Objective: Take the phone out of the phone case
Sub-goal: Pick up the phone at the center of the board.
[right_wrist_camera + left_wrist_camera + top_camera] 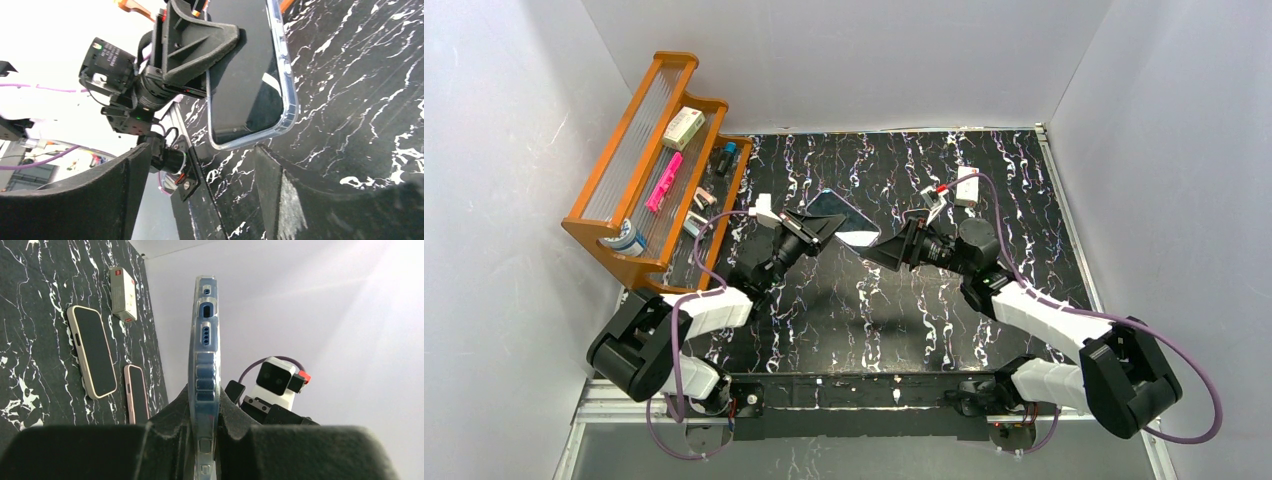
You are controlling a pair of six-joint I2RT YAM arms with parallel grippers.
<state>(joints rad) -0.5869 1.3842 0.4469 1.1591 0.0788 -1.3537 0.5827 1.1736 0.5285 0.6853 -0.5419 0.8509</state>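
While left jaws squeeze the phone (pixel 245 75), I must pinch its case (pixel 290 75) rim with my wide right jaws

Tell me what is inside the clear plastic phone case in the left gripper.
A black-screened phone fills the clear case; the left gripper covers part of it.

The black, white-veined desk (pixel 874 320) is carrying a wooden rack (pixel 624 165) along its left edge. In the left wrist view, a larger phone (pixel 92 351) and a smaller phone (pixel 137 392) are lying flat on it, dark faces up, with a small grey box (pixel 123 294) lying near the larger one.
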